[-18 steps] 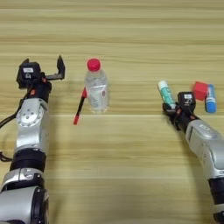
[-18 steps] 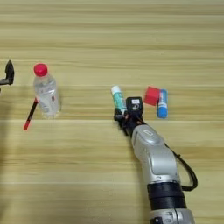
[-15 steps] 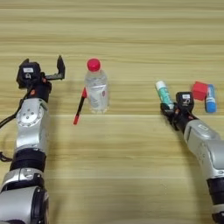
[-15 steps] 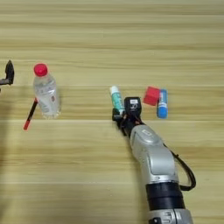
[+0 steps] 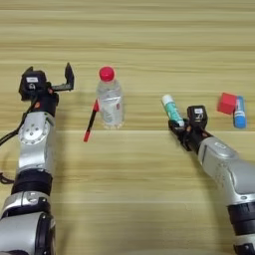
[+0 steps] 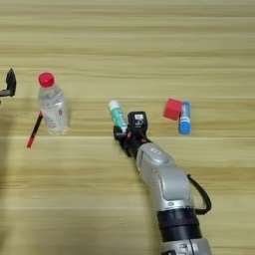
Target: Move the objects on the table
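Five small items sit on the light wooden table (image 5: 149, 45), and both arms are in the shot. Over on the left, the left gripper (image 5: 50, 79) hovers above the planks with its two black fingers spread wide apart, nothing between them, well to the left of the clear plastic bottle (image 5: 110, 102). That bottle stands upright, red cap on top, and the thin red-and-black marker (image 5: 90, 120) lies just beside it on its left, slanting down and away, its upper end close against the bottle's side.

Now the right side, where the action is! The right gripper (image 6: 124, 133) is down at the near end of the white-and-green tube (image 6: 117, 114), which lies flat on the table, pointing up and slightly left, white cap at the far end. The black fingers flank the tube's lower end, touching it, but whether they are actually pinching it I cannot tell from here.

Further right, the red cube (image 6: 173, 108) rests on the wood with the blue tube (image 6: 185, 118) lying just beside it on the right, its blue cap toward the near edge, the two nearly touching. Both sit apart from the gripper.
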